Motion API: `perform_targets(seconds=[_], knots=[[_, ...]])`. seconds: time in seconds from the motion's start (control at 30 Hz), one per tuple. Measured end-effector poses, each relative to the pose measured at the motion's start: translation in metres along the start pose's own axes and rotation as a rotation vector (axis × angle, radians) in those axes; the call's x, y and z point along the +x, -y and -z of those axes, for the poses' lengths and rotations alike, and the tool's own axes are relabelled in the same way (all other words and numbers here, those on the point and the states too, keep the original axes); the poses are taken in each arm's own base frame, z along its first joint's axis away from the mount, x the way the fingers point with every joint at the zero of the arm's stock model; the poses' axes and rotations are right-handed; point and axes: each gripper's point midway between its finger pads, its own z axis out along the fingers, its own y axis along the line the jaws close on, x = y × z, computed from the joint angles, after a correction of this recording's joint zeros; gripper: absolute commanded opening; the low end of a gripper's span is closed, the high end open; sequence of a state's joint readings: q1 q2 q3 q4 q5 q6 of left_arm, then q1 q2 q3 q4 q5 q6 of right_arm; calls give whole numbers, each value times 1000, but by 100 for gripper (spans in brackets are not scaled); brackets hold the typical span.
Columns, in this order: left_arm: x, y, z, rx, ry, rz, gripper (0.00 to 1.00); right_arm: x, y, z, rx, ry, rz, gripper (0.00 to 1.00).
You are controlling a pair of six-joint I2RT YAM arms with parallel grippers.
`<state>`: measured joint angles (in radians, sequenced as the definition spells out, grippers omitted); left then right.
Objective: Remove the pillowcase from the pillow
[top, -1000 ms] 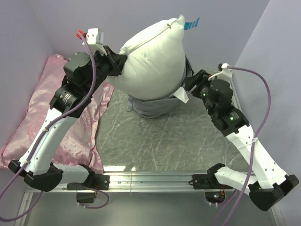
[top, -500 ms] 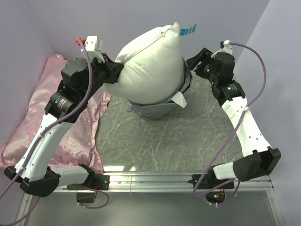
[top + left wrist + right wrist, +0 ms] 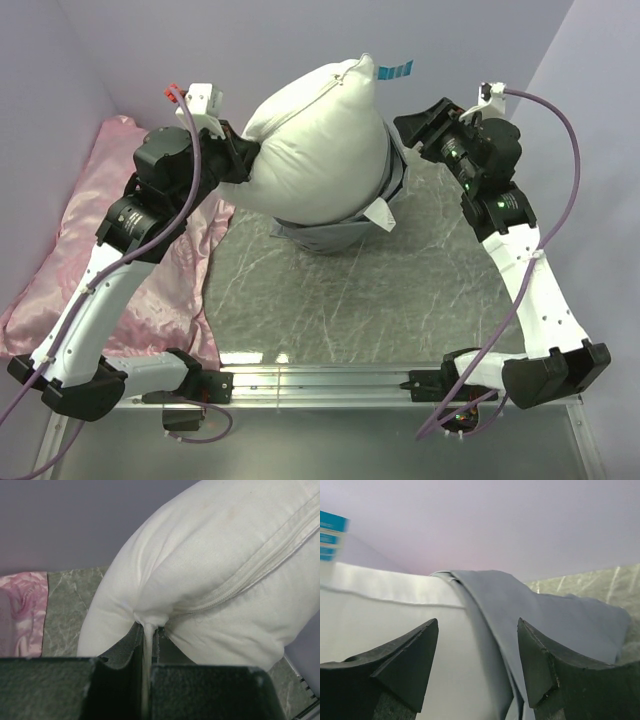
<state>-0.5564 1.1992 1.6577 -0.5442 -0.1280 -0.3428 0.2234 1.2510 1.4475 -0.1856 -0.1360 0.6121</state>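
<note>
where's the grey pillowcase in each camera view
top external: pillowcase bunched at centre, at the white pillow's lower end.
left wrist: not in it.
right wrist: centre to right, lying against the pillow.
shared landmark: the white pillow, seen in all three views.

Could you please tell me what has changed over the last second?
The right pincer rose from low beside the pillowcase and now stands open higher up, next to the pillow, which shifted slightly left. The left pincer stays shut on the pillow; the pillowcase stays bunched around its lower end.
</note>
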Motion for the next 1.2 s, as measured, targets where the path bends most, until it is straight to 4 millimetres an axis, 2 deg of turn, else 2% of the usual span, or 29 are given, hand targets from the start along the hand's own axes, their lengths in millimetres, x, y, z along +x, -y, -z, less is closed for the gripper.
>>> perform_targets(seconds=[0.13,0.27,0.5,0.53,0.57,0.63,0.73,0.8,0.87,1.0,1.07,1.13,1.2], knots=[[1,0,0,3,-3,-13,0,2,-8,1,-34,-27,15,72],[2,0,0,8,-11,-26,0,12,-9,-13,-59,-90,39,70],[10,-4,1,-2,-39,-58,0,53,22,-35,5,-228,48,60],[11,-5,1,-4,-46,-62,0,56,25,-37,15,-237,48,55],[13,-5,1,-5,-51,-67,0,59,29,-38,28,-244,49,36],[14,-6,1,-7,-58,-72,0,60,34,-43,52,-252,52,4],[16,-6,1,-7,-60,-75,0,58,44,-55,99,-248,41,0],[18,-8,3,-13,-64,-77,0,59,61,-67,160,-245,38,0],[21,-11,6,-21,-72,-78,0,69,92,-78,245,-264,22,0],[24,-14,18,-25,-72,-77,0,113,164,-95,407,-366,-60,0],[26,-16,22,-34,-75,-75,0,137,189,-97,455,-417,-103,0],[28,-19,24,-47,-81,-70,0,158,204,-98,486,-463,-139,0],[30,-21,25,-59,-86,-61,0,168,210,-100,497,-485,-161,0]])
